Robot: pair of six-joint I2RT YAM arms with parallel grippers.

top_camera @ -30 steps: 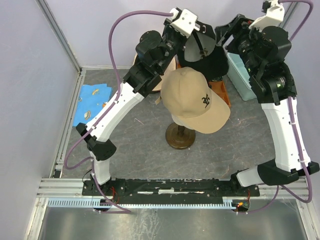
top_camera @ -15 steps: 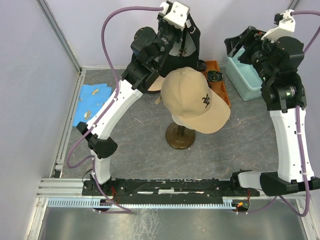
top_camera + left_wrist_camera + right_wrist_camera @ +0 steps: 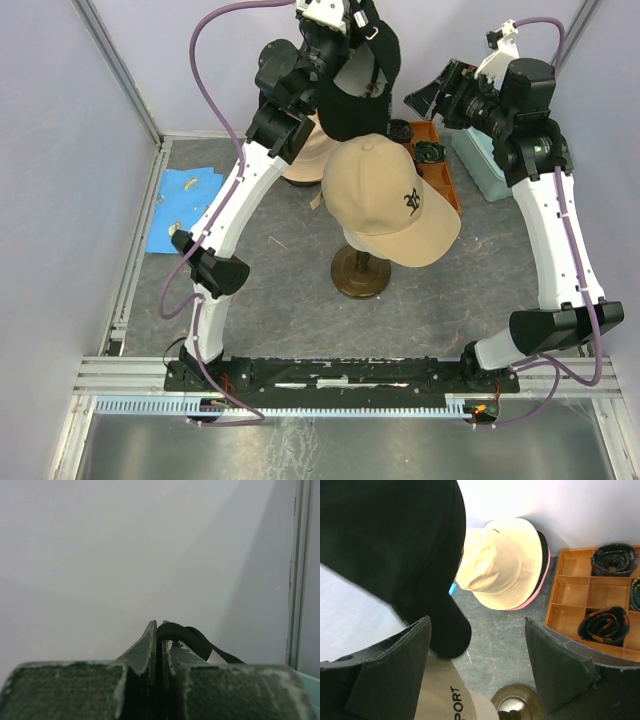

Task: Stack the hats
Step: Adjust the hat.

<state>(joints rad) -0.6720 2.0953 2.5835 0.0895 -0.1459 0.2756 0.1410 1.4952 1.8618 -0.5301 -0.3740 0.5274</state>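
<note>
Left gripper [image 3: 159, 627] pinched shut on strap of black cap [image 3: 352, 95]. Cap hangs just above tan cap [image 3: 385, 195] on stand [image 3: 360, 272]. Stacking step; next, probably grip it with the right gripper too before the left lets go. Right gripper [image 3: 477, 625] spread wide, empty.

On the grey table [image 3: 270, 290] lie a brown stand [image 3: 361, 274], blue sheet [image 3: 185, 200], orange tray [image 3: 446, 190], teal tub [image 3: 485, 175] and hat pile [image 3: 500, 570].

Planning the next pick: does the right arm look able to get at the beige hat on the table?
Probably yes. The right claw is open and empty, and the beige hat shows clear between its fingers. The black cap hanging from the shut left claw crowds one side, so care is needed.
</note>
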